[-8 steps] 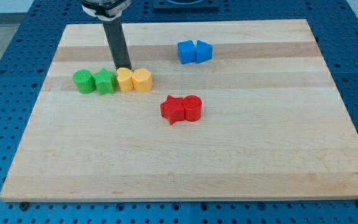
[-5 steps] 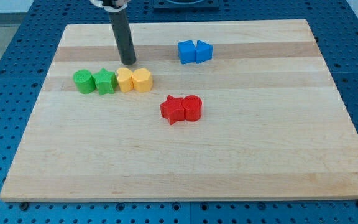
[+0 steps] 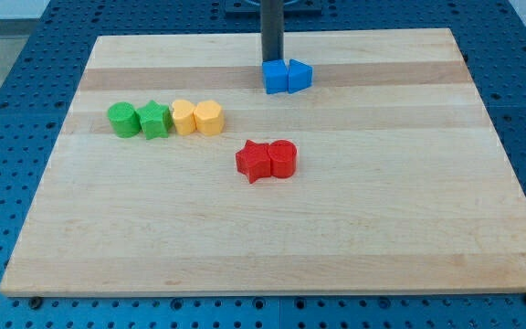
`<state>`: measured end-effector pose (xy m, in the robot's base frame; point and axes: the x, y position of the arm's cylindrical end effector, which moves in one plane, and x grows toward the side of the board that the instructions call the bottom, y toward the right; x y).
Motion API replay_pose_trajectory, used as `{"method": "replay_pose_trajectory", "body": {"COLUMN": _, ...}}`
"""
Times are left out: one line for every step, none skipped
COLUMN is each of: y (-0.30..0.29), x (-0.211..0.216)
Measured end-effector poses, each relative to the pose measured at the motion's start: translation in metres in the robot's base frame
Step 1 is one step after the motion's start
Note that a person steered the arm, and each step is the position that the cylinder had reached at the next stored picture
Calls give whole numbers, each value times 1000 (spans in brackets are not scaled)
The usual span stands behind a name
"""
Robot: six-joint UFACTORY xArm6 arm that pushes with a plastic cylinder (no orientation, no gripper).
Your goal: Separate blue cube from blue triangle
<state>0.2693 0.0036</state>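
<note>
We see a pale wooden board point(image 3: 272, 238) on a blue pegboard bench point(image 3: 7, 110). On it lie a blue cube point(image 3: 276, 77) touching a blue triangle point(image 3: 299, 75), a row of green cylinder point(image 3: 121, 120), green star point(image 3: 154, 120), yellow heart point(image 3: 184, 118) and yellow hexagon point(image 3: 209, 118), and a red star point(image 3: 254, 161) against a red cylinder point(image 3: 283, 158).

The dark rod comes down from the view's top and my tip point(image 3: 272, 61) sits right at the top edge of the blue cube point(image 3: 276, 77), which touches the blue triangle point(image 3: 299, 74) on its right. On the view's left of the wooden worktop point(image 3: 409, 238) a row runs green cylinder point(image 3: 121, 119), green star point(image 3: 154, 120), yellow heart-like block point(image 3: 184, 117), yellow hexagon-like block point(image 3: 209, 118), each touching the next. Near the middle a red star point(image 3: 254, 161) presses against a red cylinder point(image 3: 283, 158), well apart from the blue pair.
</note>
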Motion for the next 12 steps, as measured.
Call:
{"method": "replay_pose_trajectory", "body": {"y": 7, "x": 11}}
{"method": "replay_pose_trajectory", "body": {"y": 7, "x": 33}}
{"method": "replay_pose_trajectory", "body": {"y": 7, "x": 51}}
{"method": "replay_pose_trajectory", "body": {"y": 7, "x": 65}}
{"method": "replay_pose_trajectory", "body": {"y": 9, "x": 76}}
{"method": "replay_pose_trajectory", "body": {"y": 16, "x": 84}}
{"method": "replay_pose_trajectory", "body": {"y": 27, "x": 90}}
{"method": "replay_pose_trajectory", "body": {"y": 33, "x": 102}}
{"method": "replay_pose_trajectory", "body": {"y": 33, "x": 112}}
{"method": "replay_pose_trajectory", "body": {"y": 31, "x": 113}}
{"method": "replay_pose_trajectory", "body": {"y": 30, "x": 106}}
{"method": "replay_pose_trajectory", "body": {"y": 30, "x": 91}}
